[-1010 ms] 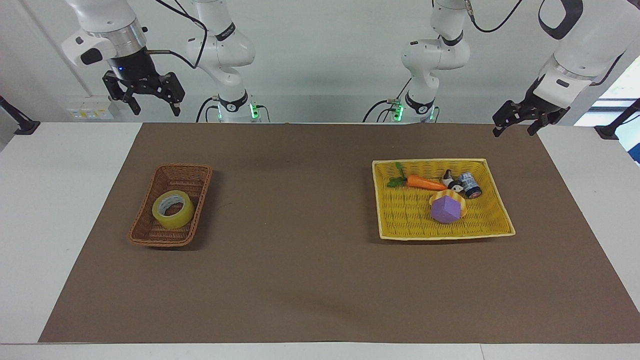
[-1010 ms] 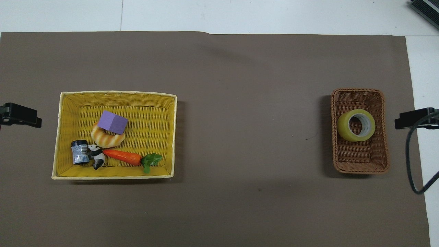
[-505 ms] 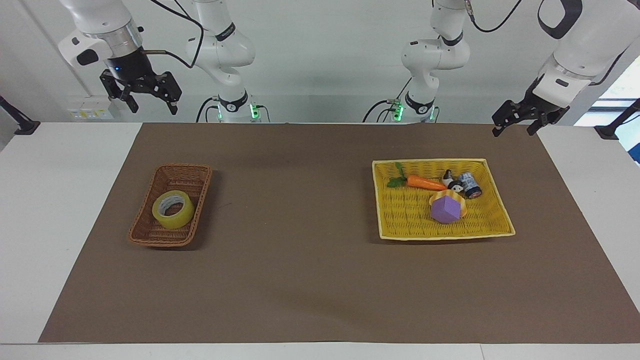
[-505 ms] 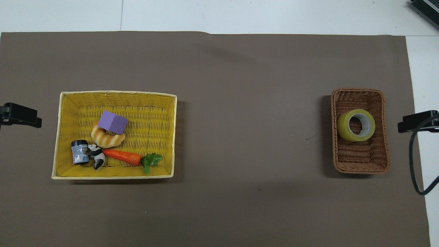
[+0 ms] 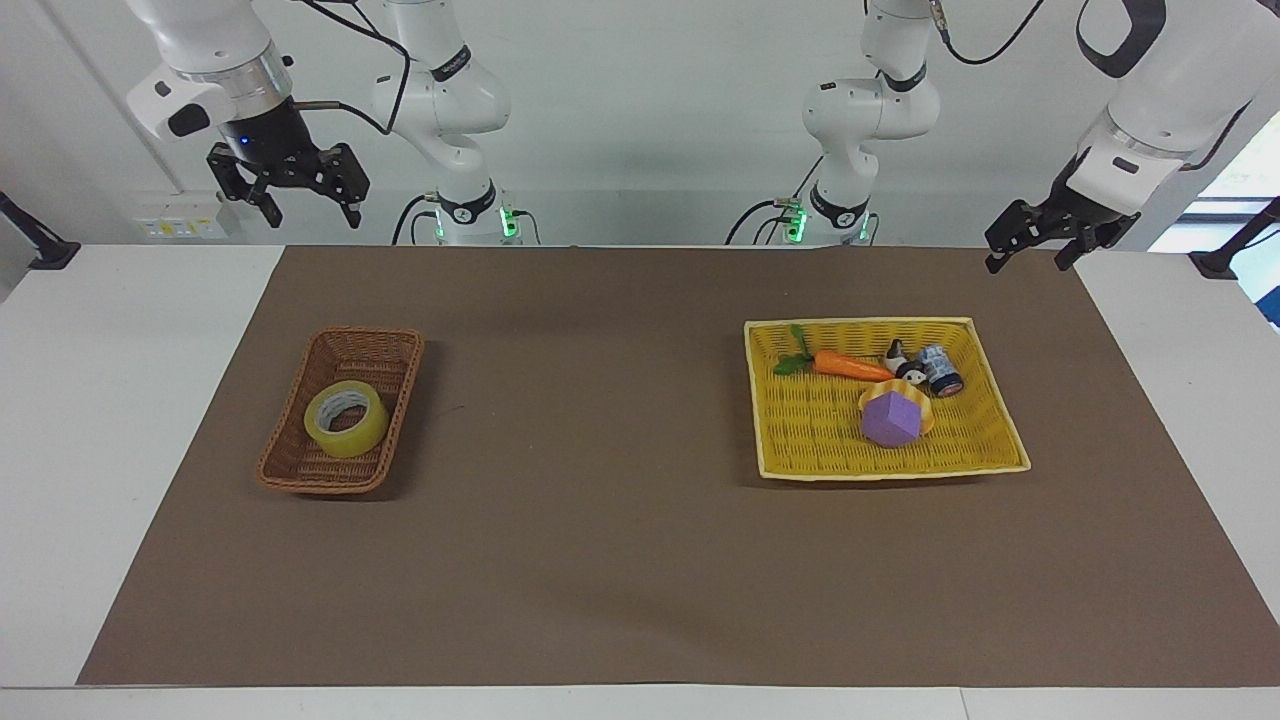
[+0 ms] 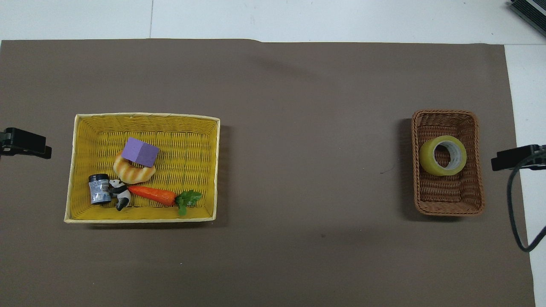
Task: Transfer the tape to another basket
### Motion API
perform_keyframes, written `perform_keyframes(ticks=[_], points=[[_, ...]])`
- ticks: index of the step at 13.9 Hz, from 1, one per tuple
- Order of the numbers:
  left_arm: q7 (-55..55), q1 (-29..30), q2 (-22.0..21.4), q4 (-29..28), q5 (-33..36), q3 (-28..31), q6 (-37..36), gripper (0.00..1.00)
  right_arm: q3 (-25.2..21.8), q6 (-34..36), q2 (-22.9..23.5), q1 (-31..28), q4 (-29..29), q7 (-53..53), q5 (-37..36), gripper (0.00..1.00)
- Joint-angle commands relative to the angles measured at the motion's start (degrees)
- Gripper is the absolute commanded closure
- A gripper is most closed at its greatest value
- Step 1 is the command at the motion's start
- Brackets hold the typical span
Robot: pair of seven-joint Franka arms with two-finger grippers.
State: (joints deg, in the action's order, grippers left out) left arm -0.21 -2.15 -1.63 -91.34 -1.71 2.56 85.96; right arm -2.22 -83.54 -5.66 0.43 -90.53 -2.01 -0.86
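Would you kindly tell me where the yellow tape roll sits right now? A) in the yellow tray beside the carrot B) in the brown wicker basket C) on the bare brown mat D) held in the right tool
B: the tape lies flat inside the brown wicker basket, with no tool touching it.
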Motion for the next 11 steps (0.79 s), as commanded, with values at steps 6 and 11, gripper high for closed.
perform_keyframes(ticks=[6,11], points=[[0.3,-0.7,-1.3,-0.2,0.9,0.7,0.1,0.0,0.7,-1.7,-1.5,-0.2,-1.7,-1.7,-0.5,0.0],[0.3,-0.7,-1.4,-0.2,1.1,0.6,-1.0,0.0,0.7,-2.5,-1.5,-0.7,-2.1,-1.4,-0.4,0.0]])
